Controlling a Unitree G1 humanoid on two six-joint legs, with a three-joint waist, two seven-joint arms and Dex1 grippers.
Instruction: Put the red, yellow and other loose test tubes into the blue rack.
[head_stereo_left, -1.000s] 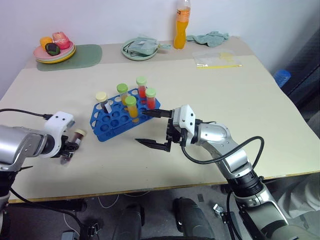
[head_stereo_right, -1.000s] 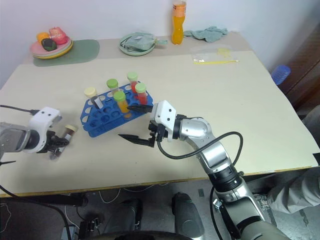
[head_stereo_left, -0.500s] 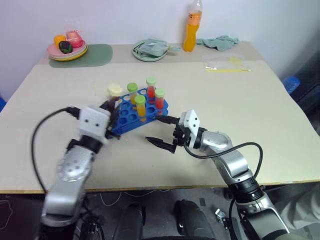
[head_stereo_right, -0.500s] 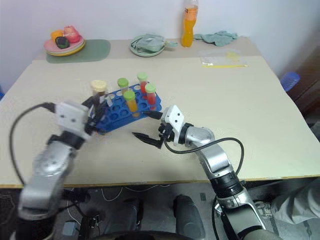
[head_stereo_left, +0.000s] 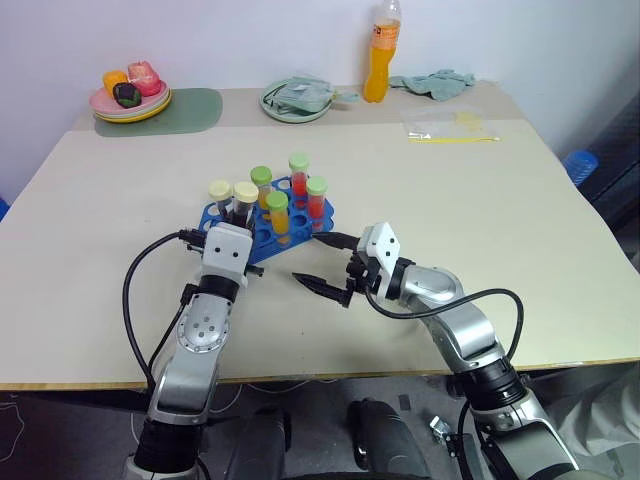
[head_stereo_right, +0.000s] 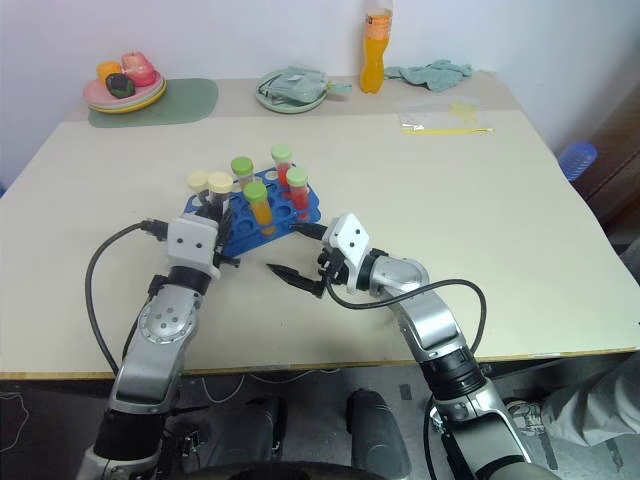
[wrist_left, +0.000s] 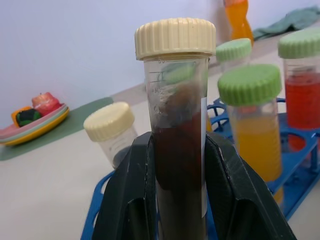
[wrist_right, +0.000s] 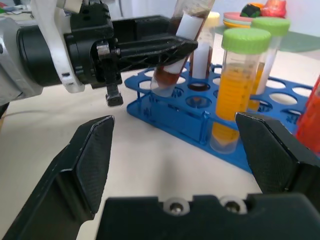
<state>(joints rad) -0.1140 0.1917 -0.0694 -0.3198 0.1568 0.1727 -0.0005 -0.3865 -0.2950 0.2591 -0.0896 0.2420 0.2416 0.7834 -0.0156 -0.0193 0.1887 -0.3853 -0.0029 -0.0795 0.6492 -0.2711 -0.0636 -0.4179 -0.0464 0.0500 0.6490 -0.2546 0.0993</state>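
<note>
Blue rack (head_stereo_left: 262, 232), cream-capped tube (wrist_left: 177, 150) of dark brown-red liquid, green-capped orange tube (head_stereo_left: 278, 214), green-capped red tube (head_stereo_left: 316, 198), beige table (head_stereo_left: 470, 220), orange bottle (head_stereo_left: 377, 52), black fingers (wrist_left: 227, 195), pink plate (head_stereo_left: 130, 101).

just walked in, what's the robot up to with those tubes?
It is loading test tubes into the blue rack. The left gripper is shut on a cream-capped tube of dark liquid, held roughly upright at the rack's near left corner and not yet seated in a hole. Five capped tubes stand in the rack. The right gripper hovers open just in front of the rack, holding nothing.
</note>
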